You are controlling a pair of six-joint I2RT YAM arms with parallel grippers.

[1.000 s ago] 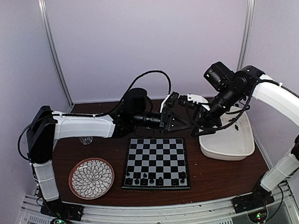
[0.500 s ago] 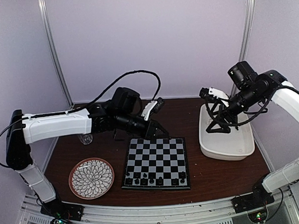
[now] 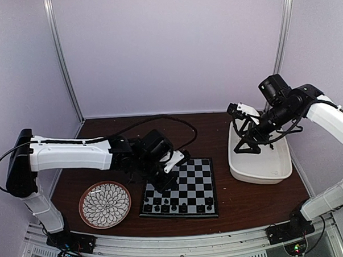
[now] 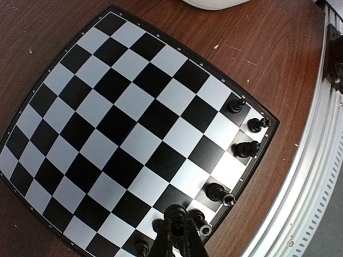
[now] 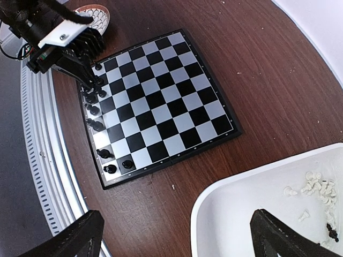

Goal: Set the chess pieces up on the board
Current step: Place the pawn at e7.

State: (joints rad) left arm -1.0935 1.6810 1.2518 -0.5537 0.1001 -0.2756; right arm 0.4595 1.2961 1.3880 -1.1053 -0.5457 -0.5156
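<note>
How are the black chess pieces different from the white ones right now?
Colour: the black chess pieces are dark, the white chess pieces pale. Place: most black ones stand on the board, the white ones are in the white tub. Order: most black ones line up along the board's near edge, the white ones bunch in a loose pile. Both are tiny.

Left pincer [image 4: 177, 231] closed, right pincer [image 3: 249, 147] wide open
</note>
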